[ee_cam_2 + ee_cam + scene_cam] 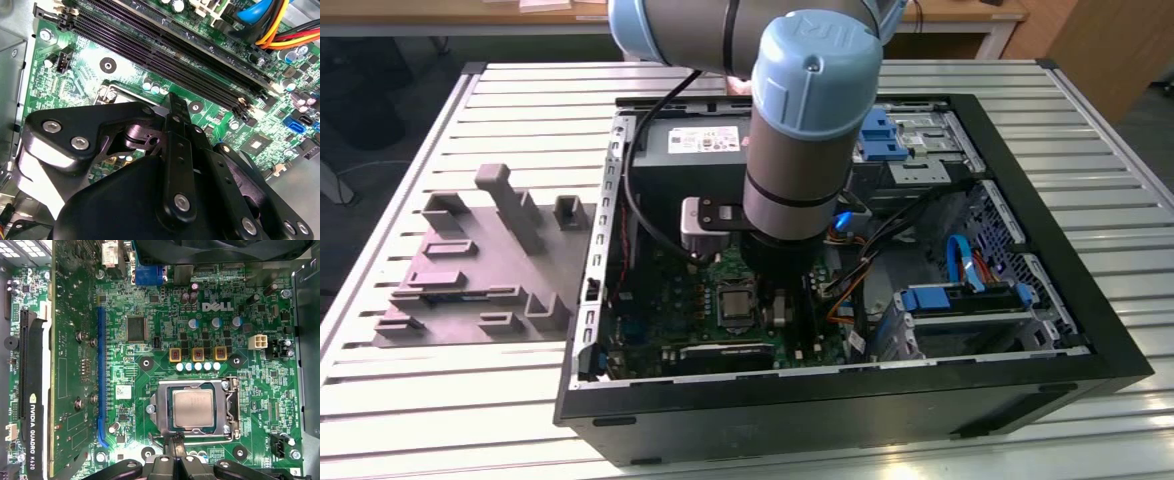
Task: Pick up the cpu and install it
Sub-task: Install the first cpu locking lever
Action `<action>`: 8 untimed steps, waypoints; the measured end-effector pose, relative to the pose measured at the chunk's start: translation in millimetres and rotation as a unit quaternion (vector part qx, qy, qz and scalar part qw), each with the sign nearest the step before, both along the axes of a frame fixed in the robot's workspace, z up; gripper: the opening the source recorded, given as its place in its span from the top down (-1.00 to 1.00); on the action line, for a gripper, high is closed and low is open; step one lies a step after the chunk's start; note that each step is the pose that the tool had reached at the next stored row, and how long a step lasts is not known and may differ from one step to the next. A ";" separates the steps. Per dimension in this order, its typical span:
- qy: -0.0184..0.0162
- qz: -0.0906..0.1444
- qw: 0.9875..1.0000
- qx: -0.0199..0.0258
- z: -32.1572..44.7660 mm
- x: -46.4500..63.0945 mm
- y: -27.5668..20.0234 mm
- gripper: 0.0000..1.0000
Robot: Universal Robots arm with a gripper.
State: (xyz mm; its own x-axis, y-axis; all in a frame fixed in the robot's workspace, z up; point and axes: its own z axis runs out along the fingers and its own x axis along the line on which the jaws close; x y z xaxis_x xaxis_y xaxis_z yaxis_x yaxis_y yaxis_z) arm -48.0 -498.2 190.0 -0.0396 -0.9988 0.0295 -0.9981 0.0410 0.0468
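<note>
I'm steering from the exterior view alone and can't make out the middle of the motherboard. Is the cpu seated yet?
Observer: Yes. In the first wrist view the cpu lies flat, silvery top up, inside the metal socket frame.
Operator: Where is the gripper relative to it?
Observer: In that same view the gripper sits at the edge of the socket frame, beside the cpu and not over it.
Operator: Anything in the slots near the arm?
Observer: In the second wrist view one of the long black memory slots holds a memory module; the others look empty.
</note>
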 end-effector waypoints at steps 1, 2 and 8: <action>0.000 0.000 1.000 0.000 -0.2 0.2 0.0 0.79; 0.000 0.000 1.000 0.000 -0.3 0.4 0.0 0.79; 0.000 0.001 1.000 0.000 -1.1 1.1 0.0 0.79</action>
